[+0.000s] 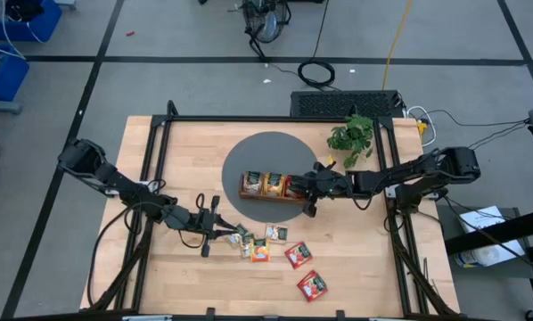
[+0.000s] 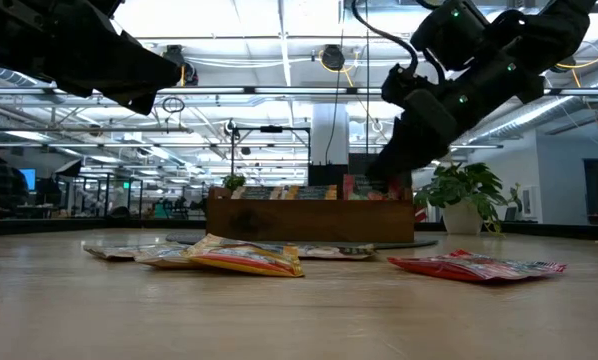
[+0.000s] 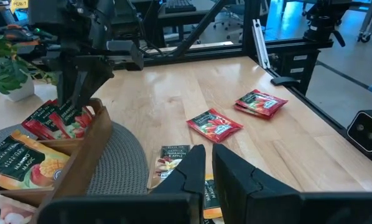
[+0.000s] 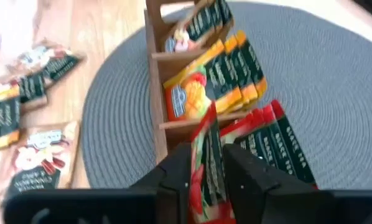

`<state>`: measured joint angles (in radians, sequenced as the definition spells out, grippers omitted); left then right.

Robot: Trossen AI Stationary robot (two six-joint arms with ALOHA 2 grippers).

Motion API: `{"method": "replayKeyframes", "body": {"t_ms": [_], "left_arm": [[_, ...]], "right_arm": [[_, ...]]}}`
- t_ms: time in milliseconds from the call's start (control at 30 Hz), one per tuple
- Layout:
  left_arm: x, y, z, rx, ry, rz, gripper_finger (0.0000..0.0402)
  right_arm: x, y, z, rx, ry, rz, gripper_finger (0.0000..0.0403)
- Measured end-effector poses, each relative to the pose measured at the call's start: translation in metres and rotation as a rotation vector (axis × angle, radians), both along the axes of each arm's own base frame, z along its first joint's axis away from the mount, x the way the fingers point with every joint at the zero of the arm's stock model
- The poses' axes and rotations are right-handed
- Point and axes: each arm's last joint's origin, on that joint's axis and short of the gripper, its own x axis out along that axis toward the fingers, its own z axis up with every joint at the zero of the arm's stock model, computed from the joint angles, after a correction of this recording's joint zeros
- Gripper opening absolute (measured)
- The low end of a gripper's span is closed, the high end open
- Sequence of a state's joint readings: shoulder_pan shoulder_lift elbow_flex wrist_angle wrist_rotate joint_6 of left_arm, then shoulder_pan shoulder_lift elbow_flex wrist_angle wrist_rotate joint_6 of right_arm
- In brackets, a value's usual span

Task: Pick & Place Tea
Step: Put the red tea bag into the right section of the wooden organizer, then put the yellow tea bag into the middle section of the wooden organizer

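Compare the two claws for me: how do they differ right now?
The right claw is over the wooden tray's red compartment with a red sachet between its fingers; the left claw holds nothing. The right is at the tray on the grey mat; the left hangs above loose sachets on the bare table. Both are dark, two-fingered.

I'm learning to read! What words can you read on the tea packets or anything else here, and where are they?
"VANILLA CINNAMON & APPLE": on the cream tea sachet lying flat on the table.
Red tea sachets on the table: label too small to read.
Orange-yellow tea sachets in the wooden tray: print too blurred to read.
No other readable words, numbers or signs.
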<state>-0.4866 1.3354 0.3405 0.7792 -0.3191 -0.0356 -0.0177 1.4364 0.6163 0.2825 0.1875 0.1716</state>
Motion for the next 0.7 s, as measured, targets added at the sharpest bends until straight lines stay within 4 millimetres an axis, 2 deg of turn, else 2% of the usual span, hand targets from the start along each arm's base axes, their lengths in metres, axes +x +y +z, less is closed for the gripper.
{"method": "replayKeyframes", "body": {"t_ms": [167, 333, 500, 700], "left_arm": [[-0.001, -0.001, -0.001, 0.006, 0.006, -0.01, 0.0037], [-0.001, -0.002, -0.001, -0.031, 0.012, -0.005, 0.0037], [-0.003, -0.004, -0.005, -0.076, 0.067, -0.003, 0.0037], [-0.002, -0.016, -0.01, -0.084, 0.107, -0.034, 0.0037]], "right_arm": [[0.0, 0.0, 0.009, -0.019, -0.05, -0.013, 0.0109], [-0.004, 0.003, 0.024, -0.041, -0.115, 0.007, 0.012], [-0.003, 0.036, 0.032, -0.065, -0.185, 0.157, 0.0115], [-0.001, 0.087, 0.026, -0.071, -0.26, 0.351, 0.0098]]}}
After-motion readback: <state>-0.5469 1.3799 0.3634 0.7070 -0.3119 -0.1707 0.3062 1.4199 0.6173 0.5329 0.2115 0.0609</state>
